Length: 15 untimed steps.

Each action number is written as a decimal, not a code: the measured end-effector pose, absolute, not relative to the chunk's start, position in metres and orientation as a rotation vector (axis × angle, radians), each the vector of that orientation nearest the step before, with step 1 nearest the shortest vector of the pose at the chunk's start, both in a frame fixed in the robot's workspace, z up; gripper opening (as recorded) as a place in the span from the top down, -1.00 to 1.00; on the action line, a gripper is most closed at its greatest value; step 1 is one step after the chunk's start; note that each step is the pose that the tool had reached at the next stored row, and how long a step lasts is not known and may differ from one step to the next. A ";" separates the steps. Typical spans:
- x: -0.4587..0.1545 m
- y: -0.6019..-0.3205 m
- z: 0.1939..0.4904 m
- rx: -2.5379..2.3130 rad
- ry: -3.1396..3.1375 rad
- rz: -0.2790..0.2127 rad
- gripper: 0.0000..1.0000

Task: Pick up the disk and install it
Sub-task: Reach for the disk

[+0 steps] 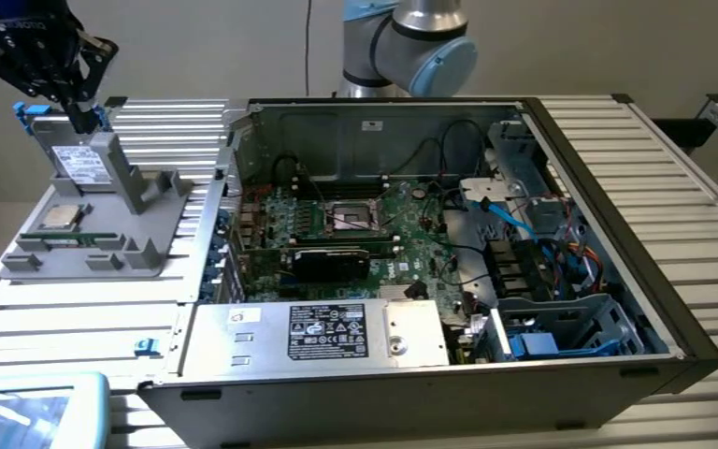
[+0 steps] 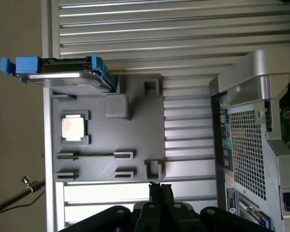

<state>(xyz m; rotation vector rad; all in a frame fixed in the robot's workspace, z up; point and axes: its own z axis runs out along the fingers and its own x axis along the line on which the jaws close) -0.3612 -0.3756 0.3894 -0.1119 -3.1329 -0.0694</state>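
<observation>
Slatted metal table [image 1: 72, 309] holds a grey stand [image 1: 100, 245]; the disk [image 1: 81, 166] stands in it near the gripper [image 1: 85, 120], not held; fingers [image 2: 159, 193] pressed together; lowering closed could bump the disk over.

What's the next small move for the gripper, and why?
Probably open the jaws: the gripper is shut and empty, while the disk stands upright in the grey holder, apart from it and not yet grasped.
</observation>
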 end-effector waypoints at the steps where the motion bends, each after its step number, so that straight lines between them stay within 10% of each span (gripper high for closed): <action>1: -0.365 -0.373 0.389 -0.112 -3.133 -0.069 0.79; 15: -0.393 -0.328 0.389 -0.112 -3.126 -0.064 0.79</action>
